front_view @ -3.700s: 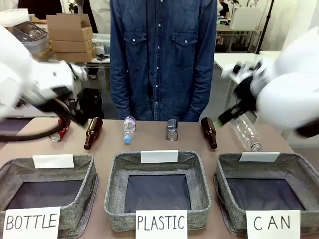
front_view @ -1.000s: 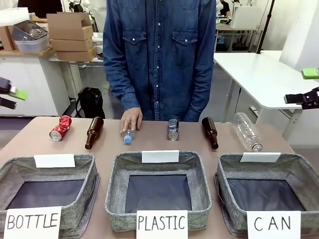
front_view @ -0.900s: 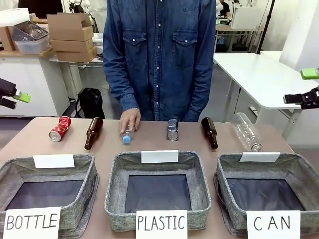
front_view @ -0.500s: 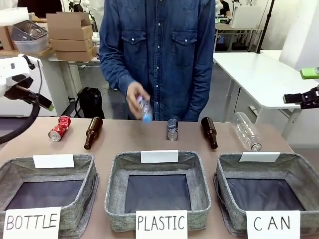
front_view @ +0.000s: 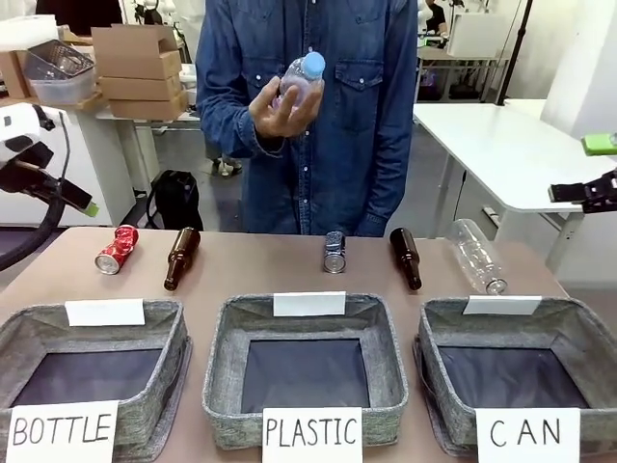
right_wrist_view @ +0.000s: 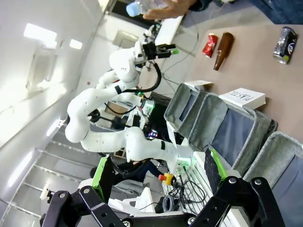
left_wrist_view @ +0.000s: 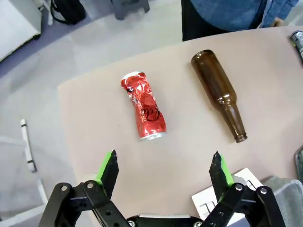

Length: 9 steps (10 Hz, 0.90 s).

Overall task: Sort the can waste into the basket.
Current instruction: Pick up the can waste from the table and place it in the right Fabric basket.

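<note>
We've got the CAN basket (front_view: pixel 431 357) at 5 o'clock on the table (front_view: pixel 289 280), nothing in it. Our left gripper (left_wrist_view: pixel 164 161) hovers over the 10 o'clock corner, jaws spread wide, lined up, we reckon, to straddle the crushed red can (left_wrist_view: pixel 144 112) lying just ahead. Our right gripper (right_wrist_view: pixel 158 161) waits off at 3 o'clock, jaws spread too. The dark can (front_view: pixel 334 252) sits at 12 o'clock; both need carrying across.
</note>
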Each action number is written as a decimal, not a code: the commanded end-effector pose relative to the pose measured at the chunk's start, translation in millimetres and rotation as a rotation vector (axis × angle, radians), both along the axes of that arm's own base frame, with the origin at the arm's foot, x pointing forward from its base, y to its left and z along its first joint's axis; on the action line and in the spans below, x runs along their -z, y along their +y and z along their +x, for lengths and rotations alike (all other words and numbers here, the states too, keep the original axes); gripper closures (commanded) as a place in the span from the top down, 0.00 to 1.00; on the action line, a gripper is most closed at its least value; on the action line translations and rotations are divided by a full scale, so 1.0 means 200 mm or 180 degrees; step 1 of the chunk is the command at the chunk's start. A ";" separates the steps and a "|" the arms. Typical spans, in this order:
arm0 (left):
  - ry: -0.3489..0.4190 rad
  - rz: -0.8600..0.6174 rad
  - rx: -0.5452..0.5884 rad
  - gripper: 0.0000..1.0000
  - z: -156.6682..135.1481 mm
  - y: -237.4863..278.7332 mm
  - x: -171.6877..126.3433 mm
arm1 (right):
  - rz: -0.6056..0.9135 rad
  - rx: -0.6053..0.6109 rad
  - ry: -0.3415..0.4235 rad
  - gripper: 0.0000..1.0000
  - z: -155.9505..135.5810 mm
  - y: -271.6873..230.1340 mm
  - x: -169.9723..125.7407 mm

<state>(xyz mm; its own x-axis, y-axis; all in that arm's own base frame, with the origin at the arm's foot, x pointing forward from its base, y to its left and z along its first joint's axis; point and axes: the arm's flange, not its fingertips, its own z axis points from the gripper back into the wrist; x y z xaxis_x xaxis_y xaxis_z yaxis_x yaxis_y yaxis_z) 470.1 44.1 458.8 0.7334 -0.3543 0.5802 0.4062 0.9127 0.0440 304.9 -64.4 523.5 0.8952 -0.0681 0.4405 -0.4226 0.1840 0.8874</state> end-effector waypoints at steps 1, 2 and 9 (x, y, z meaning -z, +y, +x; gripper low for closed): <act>0.0262 0.0033 -0.0173 1.00 0.30 -0.01 0.10 | 0.0053 -0.0008 -0.0101 1.00 0.02 0.01 -0.01; 0.0480 0.0061 -0.0174 1.00 0.42 -0.02 0.16 | 0.0053 -0.0008 -0.0101 1.00 0.02 0.01 -0.01; 0.1383 -0.0041 -0.0343 1.00 0.97 0.00 0.70 | 0.0053 -0.0008 -0.0101 1.00 0.02 0.01 -0.01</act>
